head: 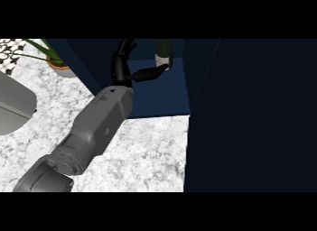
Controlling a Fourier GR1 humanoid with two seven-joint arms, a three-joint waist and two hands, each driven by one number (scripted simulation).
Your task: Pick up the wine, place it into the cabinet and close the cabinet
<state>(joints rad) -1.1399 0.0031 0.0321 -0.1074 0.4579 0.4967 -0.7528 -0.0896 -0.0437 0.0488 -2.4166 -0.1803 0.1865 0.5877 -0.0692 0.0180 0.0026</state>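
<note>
The wine bottle [163,53] stands upright inside the dark blue cabinet [157,97], near its back, dark with a pale label. My left hand [124,67] is inside the cabinet just left of the bottle. Its fingers [125,48] point up and bend slightly right, and the thumb [151,72] reaches right until its tip meets the bottle's lower part. The hand is open and nothing is curled round the bottle. The cabinet door [261,113] stands open as a large dark panel on the right. My right hand does not show.
A potted plant [59,63] stands on the marble counter [141,153] left of the cabinet. A grey rounded object [6,103] lies at the left edge. My grey forearm [97,122] crosses the counter from the lower left.
</note>
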